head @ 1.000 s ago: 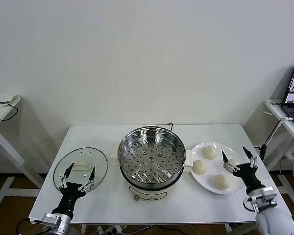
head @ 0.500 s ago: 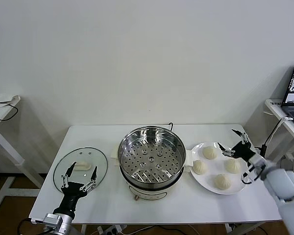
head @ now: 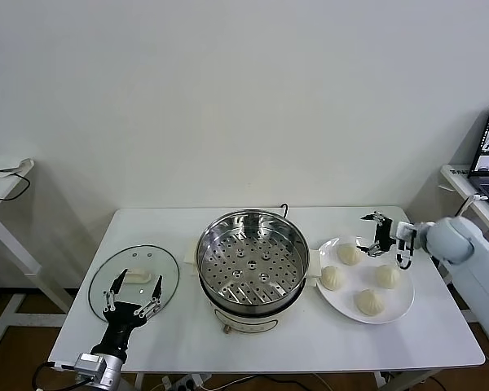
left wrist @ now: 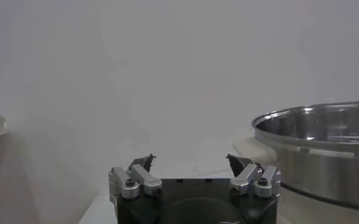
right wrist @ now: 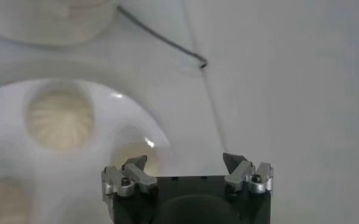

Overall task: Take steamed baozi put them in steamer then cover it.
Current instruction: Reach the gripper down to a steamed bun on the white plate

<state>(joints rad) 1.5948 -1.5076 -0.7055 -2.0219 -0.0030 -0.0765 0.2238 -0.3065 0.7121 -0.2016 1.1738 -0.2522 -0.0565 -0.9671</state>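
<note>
The white table is carrying everything here. The steamer is sitting at the middle of the tabletop, closer to the front edge, its perforated tray bare and its top uncovered. Toward the front-left corner the round glass lid is lying flat, white handle up. Toward the right edge the white plate is resting just beside the steamer, and all four steamed baozi are lying on it, none of them in the pot.

The right gripper is hanging over the plate's back rim, between the two rear buns and above them, its fingers spread wide and closing on nothing. In the right wrist view that same gripper is showing its tips apart over the plate rim. The left gripper is waiting by the front edge over the lid's near rim, fingers wide apart too, and holding nothing.
</note>
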